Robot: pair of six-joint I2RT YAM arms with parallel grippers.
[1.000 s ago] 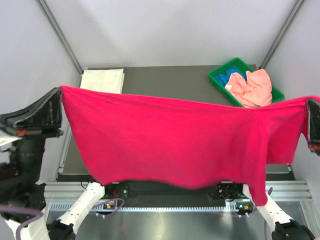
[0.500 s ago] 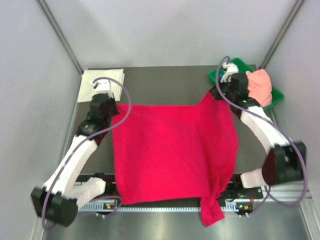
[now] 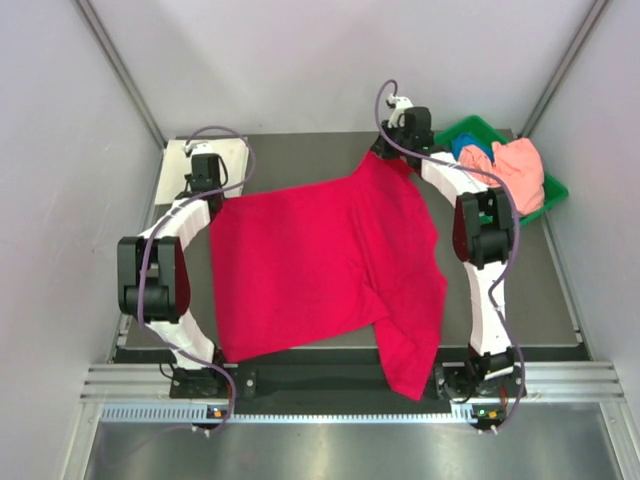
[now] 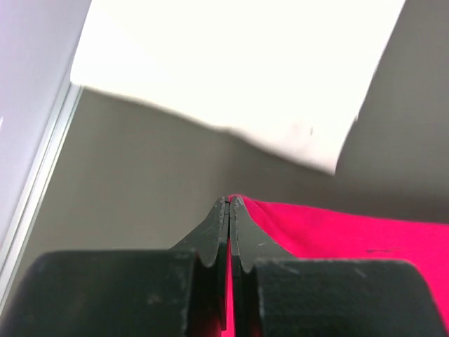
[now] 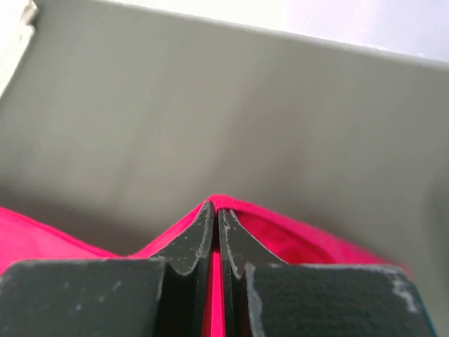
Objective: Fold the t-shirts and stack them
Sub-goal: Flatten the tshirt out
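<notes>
1. From above, the red shirt lies spread out on the dark worktop.
2. Its near right part hangs over the near edge of the worktop.
3. The left hand is at the far left corner of the red shirt. The right hand is at the far right corner.
4. A white shirt, folded flat, lies in the far left corner of the worktop, just beside the left hand.
5. A green bin sits at the far right. A pink shirt is piled in it, and a blue shirt peeks out beside the pink one.
6. At the left wrist, the left hand has its two fingers pressed together, pinching the corner of the red shirt.
7. The red cloth runs off to the right of the fingers. The white shirt lies close ahead, with a strip of bare worktop between.
8. At the right wrist, the right hand also has its fingers pressed together, pinching the edge of the red shirt.
9. Red cloth shows on both sides of the fingers. Past them is bare worktop.
</notes>
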